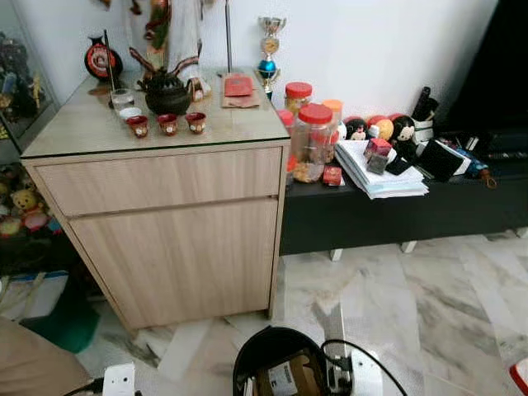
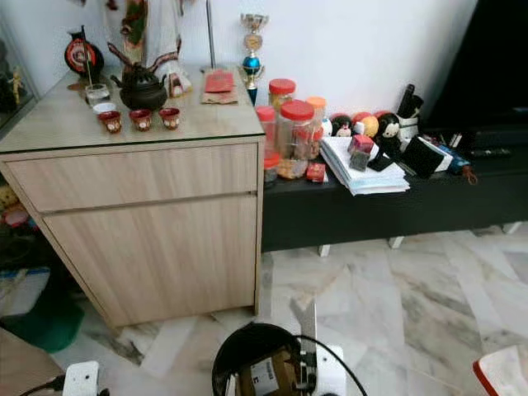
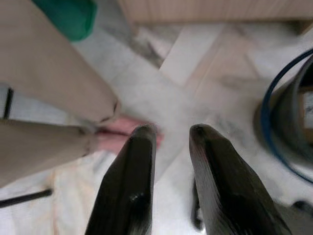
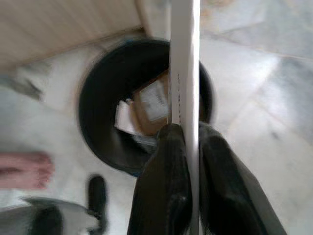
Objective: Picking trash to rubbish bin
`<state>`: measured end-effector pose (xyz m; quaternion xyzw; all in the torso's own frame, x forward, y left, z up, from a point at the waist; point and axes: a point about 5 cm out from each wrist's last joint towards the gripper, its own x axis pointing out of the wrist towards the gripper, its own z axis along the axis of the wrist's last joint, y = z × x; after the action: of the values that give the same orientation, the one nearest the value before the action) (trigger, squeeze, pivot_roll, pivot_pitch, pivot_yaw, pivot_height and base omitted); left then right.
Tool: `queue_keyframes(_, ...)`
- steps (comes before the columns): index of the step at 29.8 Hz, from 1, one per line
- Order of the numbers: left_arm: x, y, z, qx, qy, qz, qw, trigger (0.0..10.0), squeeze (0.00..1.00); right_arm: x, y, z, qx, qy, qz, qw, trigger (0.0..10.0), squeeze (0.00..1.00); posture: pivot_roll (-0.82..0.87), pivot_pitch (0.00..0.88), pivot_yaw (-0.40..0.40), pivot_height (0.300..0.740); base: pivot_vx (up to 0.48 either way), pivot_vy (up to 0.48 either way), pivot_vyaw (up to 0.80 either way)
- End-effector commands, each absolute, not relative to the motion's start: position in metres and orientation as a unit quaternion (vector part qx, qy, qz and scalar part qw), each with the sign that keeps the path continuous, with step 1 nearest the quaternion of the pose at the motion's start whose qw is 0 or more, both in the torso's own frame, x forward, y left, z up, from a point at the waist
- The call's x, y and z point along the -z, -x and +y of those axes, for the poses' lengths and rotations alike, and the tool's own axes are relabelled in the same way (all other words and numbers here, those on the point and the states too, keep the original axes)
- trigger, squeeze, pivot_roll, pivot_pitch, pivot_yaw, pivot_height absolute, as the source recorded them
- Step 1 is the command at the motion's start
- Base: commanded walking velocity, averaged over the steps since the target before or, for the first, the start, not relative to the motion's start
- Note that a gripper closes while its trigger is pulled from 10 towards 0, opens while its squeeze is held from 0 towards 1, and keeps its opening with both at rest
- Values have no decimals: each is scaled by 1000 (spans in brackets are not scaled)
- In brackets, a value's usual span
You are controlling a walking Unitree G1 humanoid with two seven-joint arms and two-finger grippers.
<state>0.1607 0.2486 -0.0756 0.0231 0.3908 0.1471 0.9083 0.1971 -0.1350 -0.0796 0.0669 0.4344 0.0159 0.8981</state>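
Note:
A black round rubbish bin [image 1: 252, 351] stands on the marble floor just below me, with a cardboard box [image 4: 154, 100] and paper inside. My right gripper [image 4: 190, 130] is shut on a flat white strip of trash [image 4: 184, 73], held upright and edge-on over the bin's rim [image 4: 93, 98]. The same strip [image 1: 332, 318] rises beside the bin in the left eye view. My left gripper [image 3: 171, 131] hangs open over bare floor to the bin's left, with nothing between its fingers.
A wooden cabinet [image 1: 165, 239] stands straight ahead with cups and a teapot on top. To its right, a low black bench [image 1: 396, 210] holds jars and papers. A person's trouser leg [image 3: 44, 88] and bare foot [image 3: 117, 134] are close to my left gripper.

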Motion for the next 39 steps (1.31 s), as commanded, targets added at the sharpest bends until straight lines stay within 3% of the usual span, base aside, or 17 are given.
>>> queue_keyframes(1,74,-167,244,-144,-17,383,912,10000,0,79,-197,-144,-6,-60,433,899,10000,0,65,26,-26,740,289,0,0)
queue_keyframes(19,74,-168,244,-144,-19,381,913,10000,0,74,-207,-140,-16,-64,417,907,10000,0,66,28,-25,740,219,0,0)
queue_keyframes(25,72,-171,244,-138,-21,375,916,10000,0,64,-222,-122,-90,-77,401,908,10000,0,62,31,-24,740,0,0,0)
queue_keyframes(29,64,-185,245,-125,-36,351,927,10000,0,61,-227,-115,-158,35,404,900,10000,0,69,31,-29,740,0,0,0)
queue_keyframes(31,59,-194,243,-110,-49,335,935,10000,0,53,-238,-109,-178,64,369,910,10000,0,73,30,-32,740,0,0,0)
queue_keyframes(34,52,-206,240,-95,-55,312,944,10000,0,35,-259,-104,-146,-2,316,937,10000,0,73,30,-32,740,0,0,0)
queue_keyframes(38,50,-209,239,-93,-54,307,946,10000,0,31,-264,-103,-137,-23,306,942,10000,0,73,30,-32,740,0,0,0)
queue_keyframes(39,48,-213,236,-86,-55,301,948,10000,0,18,-277,-98,-127,-84,268,951,10000,0,70,29,-26,740,0,0,0)
